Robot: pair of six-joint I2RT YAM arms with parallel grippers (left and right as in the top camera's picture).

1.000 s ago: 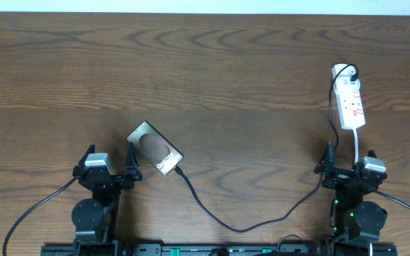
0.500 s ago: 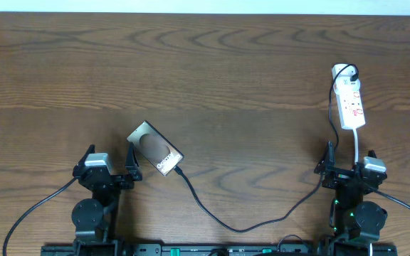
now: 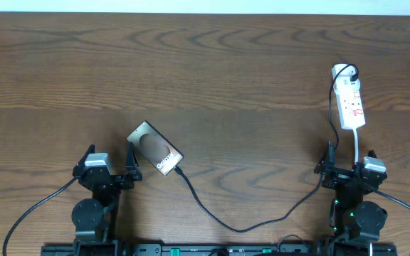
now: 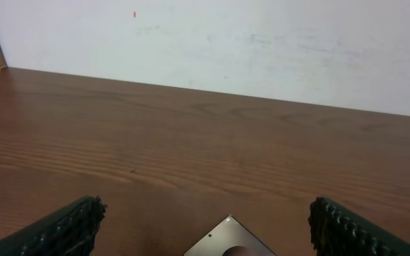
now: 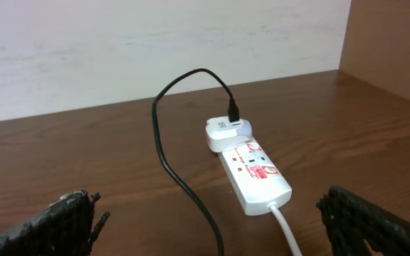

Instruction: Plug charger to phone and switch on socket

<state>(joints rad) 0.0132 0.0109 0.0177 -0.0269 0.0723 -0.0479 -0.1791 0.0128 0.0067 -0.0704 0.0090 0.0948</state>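
Observation:
The phone (image 3: 155,148) lies flat and slanted on the wooden table, just ahead and right of my left gripper (image 3: 110,161), which is open and empty. In the left wrist view only the phone's far corner (image 4: 229,240) shows, between the spread fingers (image 4: 64,232). The charger (image 3: 242,227), a thin black cable, runs from the phone's near-right end in a loop to a white adapter (image 5: 223,131) on the socket (image 3: 351,101). Whether its tip sits in the phone I cannot tell. My right gripper (image 3: 349,161) is open just short of the socket (image 5: 255,174), touching nothing.
The socket's white cord (image 3: 359,146) runs toward my right gripper and passes between its fingers (image 5: 285,229). The black cable (image 5: 168,160) lies left of the socket. A pale wall stands behind the table's far edge (image 4: 212,91).

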